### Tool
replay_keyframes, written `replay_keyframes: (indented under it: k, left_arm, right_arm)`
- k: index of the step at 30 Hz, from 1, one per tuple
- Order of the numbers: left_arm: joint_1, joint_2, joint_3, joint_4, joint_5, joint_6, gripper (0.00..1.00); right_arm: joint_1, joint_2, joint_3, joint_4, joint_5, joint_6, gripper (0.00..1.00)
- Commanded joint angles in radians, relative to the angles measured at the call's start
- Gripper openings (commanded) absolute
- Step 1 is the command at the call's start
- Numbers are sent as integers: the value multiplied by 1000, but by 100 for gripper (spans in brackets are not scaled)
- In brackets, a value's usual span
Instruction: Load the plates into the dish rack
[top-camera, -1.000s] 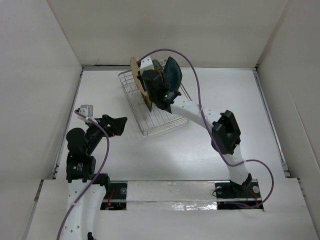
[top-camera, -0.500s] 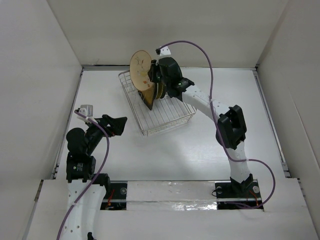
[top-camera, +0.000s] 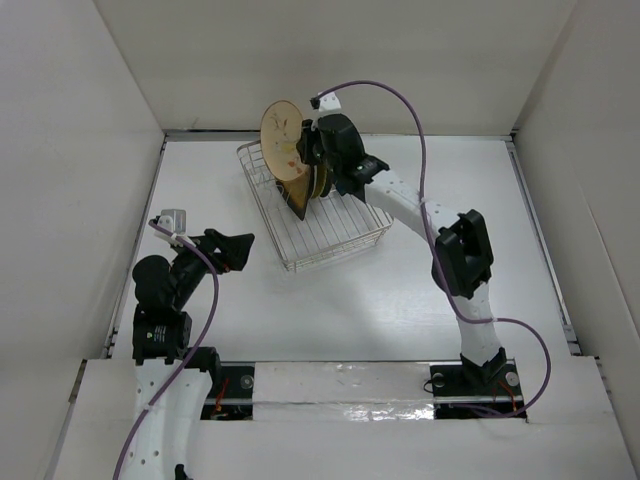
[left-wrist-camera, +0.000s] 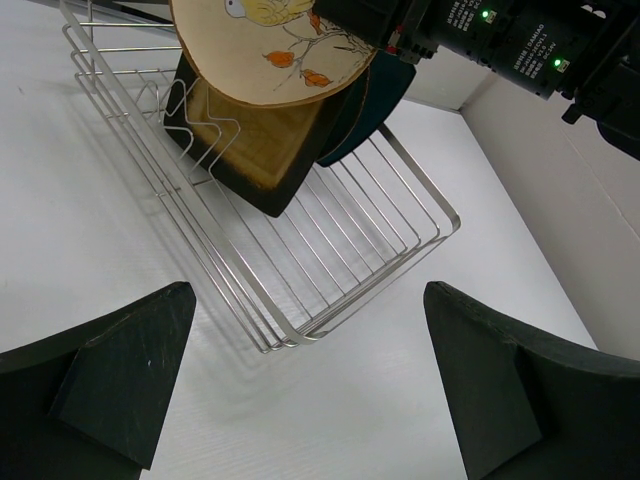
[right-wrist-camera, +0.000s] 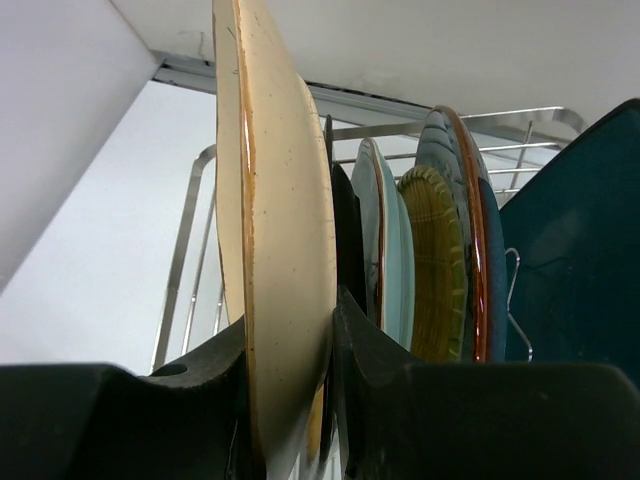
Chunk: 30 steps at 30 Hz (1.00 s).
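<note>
Up at the back of the desk (top-camera: 350, 310), the right tool (right-wrist-camera: 300, 380) is closed on the right-hand rim of the tan plate with the drawing (top-camera: 281, 138), one finger on each face. The plate stands on edge and nearly upright. Its drawn face is turned toward the left arm and its thin edge toward the right wrist camera, so its disc lies parallel to the plates already standing in the dish rack (left-wrist-camera: 440, 215). It rises above them, just beside the black-rimmed mustard square plate (left-wrist-camera: 255, 150); whether its lower rim reaches the wires is hard to tell.

Beyond the mustard plate, in order, stand the pale green plate (right-wrist-camera: 385, 250), the yellow woven-look plate (right-wrist-camera: 435, 270), the glossy teal plate (right-wrist-camera: 470, 230) and the dark teal squarish plate (right-wrist-camera: 580, 250), all on edge and close together.

The rack sits askew, its far corner near the back wall. All the plates crowd that far end, and bare wires run from them to the near rim.

The left tool (left-wrist-camera: 300, 380) hangs over the desk, well apart from the rack, spread wide and holding nothing.
</note>
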Motion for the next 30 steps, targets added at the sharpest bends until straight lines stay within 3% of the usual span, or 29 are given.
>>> replay_keyframes:
  k: [1,3,4,5,6,8,12,15,18,20,26,30]
  left_arm:
    - [-3,16,-5,52,5,-7,99]
    - [-3,34,-7,70,2,-29,99]
    - [-3,45,-16,119,4,-64,99]
    - [-3,47,-22,142,5,-85,99]
    - [-3,51,-28,163,5,-108,99]
    - [-3,71,-33,215,1,-161,99]
    - [-3,149,-19,314,-28,-254,99]
    - [-3,206,-8,372,-24,-297,99]
    - [-3,272,8,427,-19,-330,99]
    - [-3,293,34,417,-30,-323,99]
    - [-3,200,77,285,-128,-230,95]
    - [-3,126,97,179,-171,-153,81]
  right_arm:
    - [19,-101,77,283,73,-110,13]
    - [19,-122,40,328,78,-69,5]
    - [-4,-145,-18,373,22,34,0]
    - [-24,-145,-43,390,21,35,0]
    - [-45,-160,-72,410,-75,180,0]
    - [-108,-165,-141,502,-173,314,0]
    - [-211,-101,-144,674,-454,669,0]
    - [-250,-84,-149,768,-555,841,0]
    - [-280,-87,-141,822,-588,908,0]
    - [-280,-103,-120,758,-583,879,0]
    - [-201,-195,-71,443,-430,527,0]
    - [-92,-203,23,271,-208,263,0]
